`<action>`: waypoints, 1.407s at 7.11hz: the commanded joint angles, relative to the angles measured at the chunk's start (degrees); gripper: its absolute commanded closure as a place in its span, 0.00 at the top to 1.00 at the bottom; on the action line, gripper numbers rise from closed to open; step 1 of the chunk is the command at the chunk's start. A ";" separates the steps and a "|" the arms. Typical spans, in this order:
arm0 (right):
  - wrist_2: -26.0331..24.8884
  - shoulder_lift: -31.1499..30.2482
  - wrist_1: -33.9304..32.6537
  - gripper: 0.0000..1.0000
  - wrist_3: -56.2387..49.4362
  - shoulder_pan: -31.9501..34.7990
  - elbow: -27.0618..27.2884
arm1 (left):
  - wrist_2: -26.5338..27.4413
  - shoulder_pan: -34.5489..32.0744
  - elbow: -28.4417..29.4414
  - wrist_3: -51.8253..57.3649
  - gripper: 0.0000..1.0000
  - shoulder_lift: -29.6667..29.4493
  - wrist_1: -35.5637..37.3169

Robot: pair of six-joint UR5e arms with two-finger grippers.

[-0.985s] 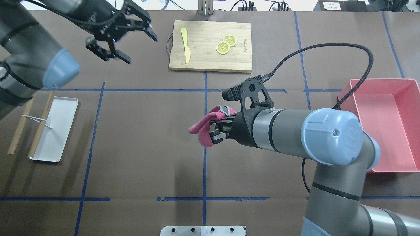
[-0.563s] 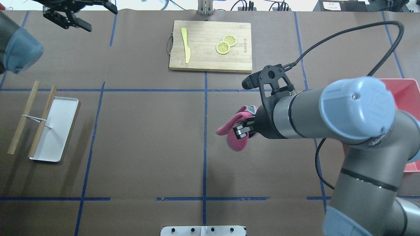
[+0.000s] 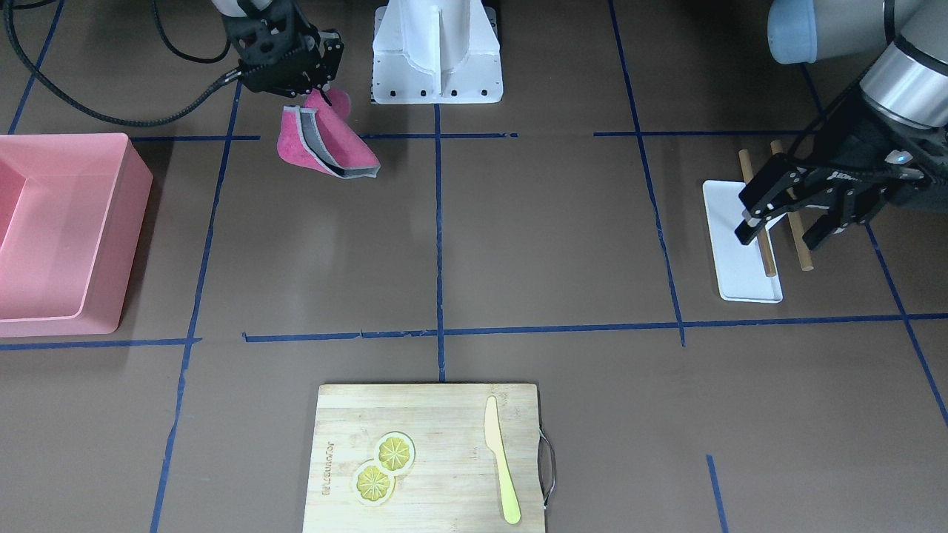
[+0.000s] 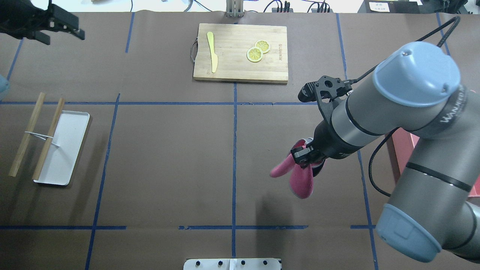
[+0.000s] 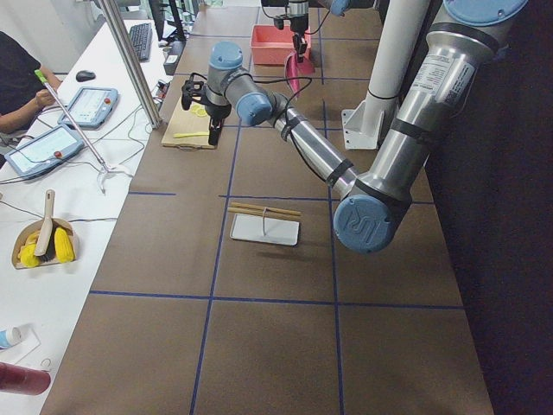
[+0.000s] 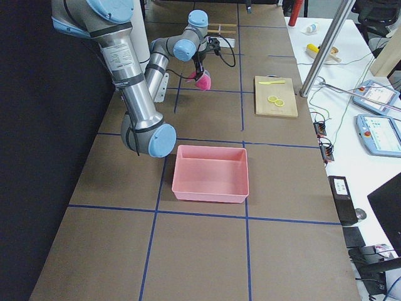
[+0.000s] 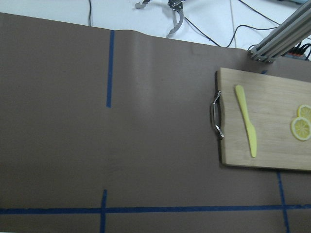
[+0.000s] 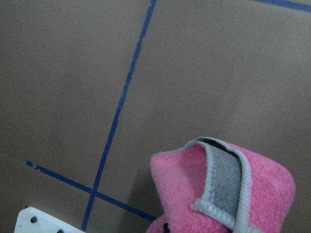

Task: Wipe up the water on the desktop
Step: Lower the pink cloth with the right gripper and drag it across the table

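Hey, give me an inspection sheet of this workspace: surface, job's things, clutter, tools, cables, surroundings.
Surface: desktop brown with blue tape grid; no water seen.
Job's things: pink cloth folded, hanging from the right tool.
Clutter: cutting board with yellow knife and two lemon slices; white tray, two wooden sticks at its edge; pink bin.
Tools: right tool shut on pink cloth; left tool open, empty.
Cables: black cable loops off the right wrist.
Surroundings: side bench with tablets; seated person.
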 commanded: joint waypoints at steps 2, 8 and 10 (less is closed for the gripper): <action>0.67 -0.29 8.62 0.00 0.23 -1.68 -12.82 | 1.89 -0.58 -1.16 5.05 1.00 7.39 0.53; 0.58 -3.90 16.07 0.00 -0.38 3.31 -23.23 | 1.99 -0.67 -3.27 4.97 1.00 9.77 0.44; 0.93 -2.16 16.16 0.00 -1.61 8.58 -30.42 | 1.82 -0.85 -3.62 4.97 1.00 9.86 0.70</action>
